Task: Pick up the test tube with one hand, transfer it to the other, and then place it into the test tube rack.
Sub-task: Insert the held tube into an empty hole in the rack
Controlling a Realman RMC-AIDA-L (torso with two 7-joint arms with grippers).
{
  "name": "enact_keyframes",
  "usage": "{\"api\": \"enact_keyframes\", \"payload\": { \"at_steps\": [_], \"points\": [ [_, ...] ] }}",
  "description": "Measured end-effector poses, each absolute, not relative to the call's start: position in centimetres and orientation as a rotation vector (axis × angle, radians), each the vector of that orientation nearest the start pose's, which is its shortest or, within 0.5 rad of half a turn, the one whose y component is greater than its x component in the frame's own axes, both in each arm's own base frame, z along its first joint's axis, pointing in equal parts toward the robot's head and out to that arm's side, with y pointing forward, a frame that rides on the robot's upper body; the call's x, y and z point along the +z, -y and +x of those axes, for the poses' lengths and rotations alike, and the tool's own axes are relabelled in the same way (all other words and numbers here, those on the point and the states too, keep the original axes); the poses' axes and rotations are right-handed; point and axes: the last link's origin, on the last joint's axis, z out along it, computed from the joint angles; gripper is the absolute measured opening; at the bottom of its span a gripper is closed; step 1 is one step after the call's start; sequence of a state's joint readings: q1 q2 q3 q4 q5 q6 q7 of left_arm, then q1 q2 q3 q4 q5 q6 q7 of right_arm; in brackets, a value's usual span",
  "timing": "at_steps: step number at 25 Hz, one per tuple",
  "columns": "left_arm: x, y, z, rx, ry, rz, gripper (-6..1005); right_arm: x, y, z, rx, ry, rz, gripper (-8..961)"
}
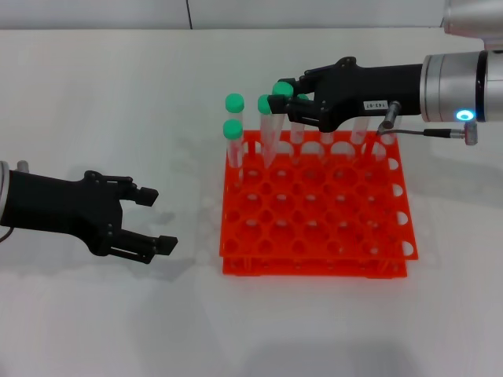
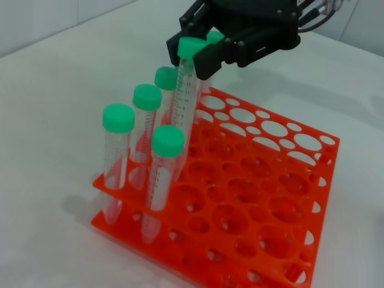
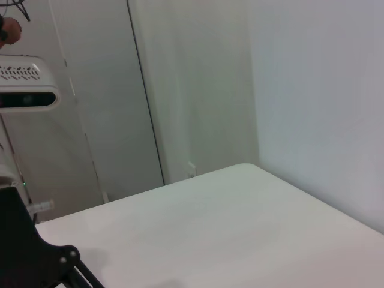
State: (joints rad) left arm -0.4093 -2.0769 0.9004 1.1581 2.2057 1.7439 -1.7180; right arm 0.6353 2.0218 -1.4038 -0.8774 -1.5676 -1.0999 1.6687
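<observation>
The placing step looks in hand: the right gripper (image 1: 284,100), fingers clamped on the test tube (image 2: 186,90), holds it tilted over the test tube rack (image 1: 393,236)'s far-left holes; next, lower and release; left gripper (image 1: 156,221), fingers apart, idles left of the rack.

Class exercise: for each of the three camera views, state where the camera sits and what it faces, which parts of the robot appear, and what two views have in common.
Head view: on the robot's head, looking down at the test tube rack; shows left gripper open beside it, right gripper holding the test tube.
Left wrist view: faces the rack and tubes, with the right gripper beyond.
Right wrist view: faces the wall and table.
Shared: head and left wrist views show rack and held tube.
</observation>
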Motion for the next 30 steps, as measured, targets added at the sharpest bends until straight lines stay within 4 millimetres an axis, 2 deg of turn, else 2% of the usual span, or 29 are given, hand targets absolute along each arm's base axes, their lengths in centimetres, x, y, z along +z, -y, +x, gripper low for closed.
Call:
{"api": "enact_keyframes", "payload": {
  "at_steps": [30],
  "points": [
    [3.19,-30.74,-25.25,-0.193,0.639,-2.939,888,-3.93,-38.87,15.38,0.581,-0.425,-2.768,277]
  ]
}}
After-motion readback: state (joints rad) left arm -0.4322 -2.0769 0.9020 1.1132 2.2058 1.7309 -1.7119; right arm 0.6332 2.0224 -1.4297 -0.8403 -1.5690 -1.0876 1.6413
